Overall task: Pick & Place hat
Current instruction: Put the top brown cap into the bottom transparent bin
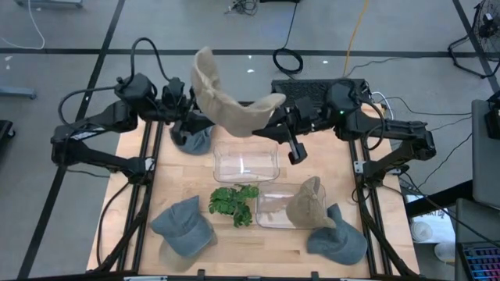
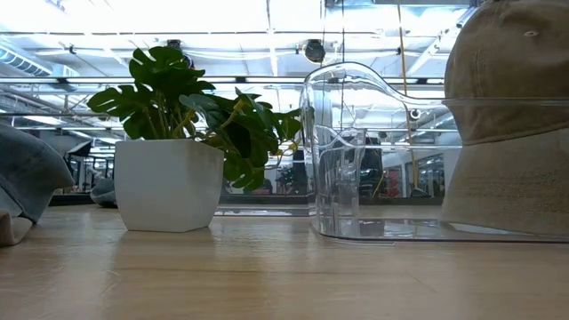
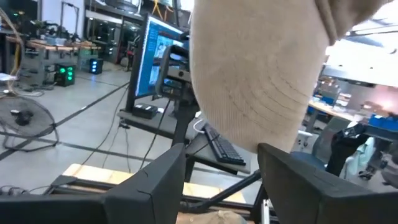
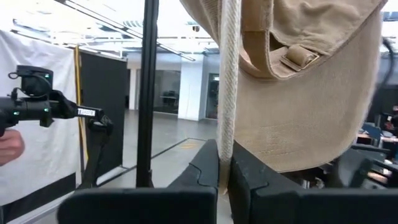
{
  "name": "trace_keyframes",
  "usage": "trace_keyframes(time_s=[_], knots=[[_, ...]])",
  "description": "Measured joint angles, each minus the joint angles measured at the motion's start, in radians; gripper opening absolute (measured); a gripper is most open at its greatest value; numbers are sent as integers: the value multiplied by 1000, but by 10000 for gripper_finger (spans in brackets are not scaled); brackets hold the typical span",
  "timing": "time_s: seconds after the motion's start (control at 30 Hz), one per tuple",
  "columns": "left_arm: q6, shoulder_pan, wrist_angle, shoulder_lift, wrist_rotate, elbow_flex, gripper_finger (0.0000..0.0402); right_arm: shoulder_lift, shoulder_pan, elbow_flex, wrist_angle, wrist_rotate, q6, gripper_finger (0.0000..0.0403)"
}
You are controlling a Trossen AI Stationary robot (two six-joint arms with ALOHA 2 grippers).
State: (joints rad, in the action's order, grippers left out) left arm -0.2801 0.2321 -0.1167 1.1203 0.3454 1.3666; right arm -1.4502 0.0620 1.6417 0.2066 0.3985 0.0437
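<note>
**Tan hat aloft between both arms**

Nearest my high camera is the tan hat [image 1: 226, 97], lifted well above the worktop [image 1: 187, 183] and stretched between the two arms at the far side. My right pincer [image 4: 224, 171] is pressed together on the hat's brim edge, which runs down between its fingers. My left pincer [image 3: 221, 168] is spread, with the hat's brim hanging between the fingers; whether either finger touches the cloth I cannot tell.

Below sit two clear bins: the empty bin [image 1: 246, 161] almost under the hat, and the nearer bin [image 1: 277, 207], which already carries a second tan hat [image 1: 306, 204]. Grey caps lie at the near left [image 1: 183, 228], near right [image 1: 337, 240] and under the left arm [image 1: 191, 136]; a potted plant [image 1: 233, 203] stands left of the nearer bin.

I judge the carry is under way, so the empty bin looks like the target. To do it well I would keep the right grip firm, clear the left fingers from the brim, lower centrally over the bin, and avoid snagging its rim.
</note>
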Motion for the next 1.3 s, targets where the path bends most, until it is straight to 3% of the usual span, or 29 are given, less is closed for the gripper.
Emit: trace_keyframes(time_s=[0.4, 0.7, 0.83, 1.1, 1.3], knots=[[-146, -6, 228, 55, 228, -2, 212, 0, 0, -1, -5, 6, -30, 0], [-175, -7, 242, 54, 263, -2, 207, 0, 0, -1, -7, 6, -33, 0], [-175, -6, 242, 54, 262, -2, 166, 0, 1, -1, -8, 4, -33, 0], [-147, -7, 255, 50, 291, 1, 26, 2, 2, -1, -7, 1, -33, 3], [-139, 1, 255, 49, 312, 2, 13, 0, 4, -1, -16, -10, -10, 26]])
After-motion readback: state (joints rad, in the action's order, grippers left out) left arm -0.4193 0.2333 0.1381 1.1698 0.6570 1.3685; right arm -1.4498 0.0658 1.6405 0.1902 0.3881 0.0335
